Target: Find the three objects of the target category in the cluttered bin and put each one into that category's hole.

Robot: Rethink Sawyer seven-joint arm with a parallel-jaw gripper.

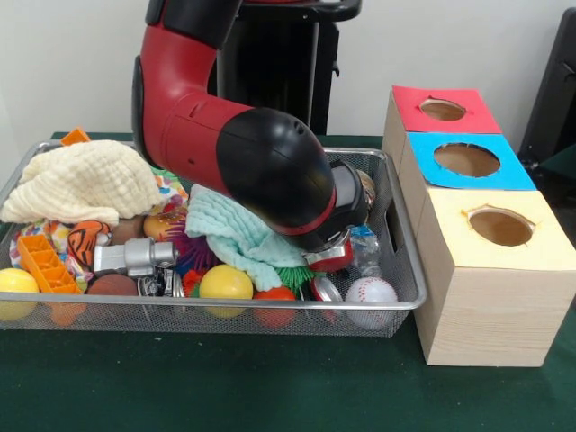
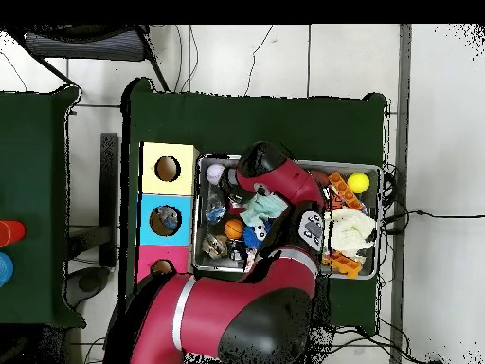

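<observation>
bin (image 1: 407, 301): wire mesh tray on the green desk (image 1: 225, 387), heaped with balls, cloths and toys.
arm (image 1: 270, 171): reaches down into the bin's right half; the pincer is hidden behind the wrist, so whether it is released or clenched i cannot tell.
clear plastic piece (image 1: 364, 247): lies at the bin's right end, just beside the wrist; likely light, thin, crushable and slippery, so take it gently across its creased walls.
hole (image 1: 443, 110): in the red top, farthest box.
</observation>
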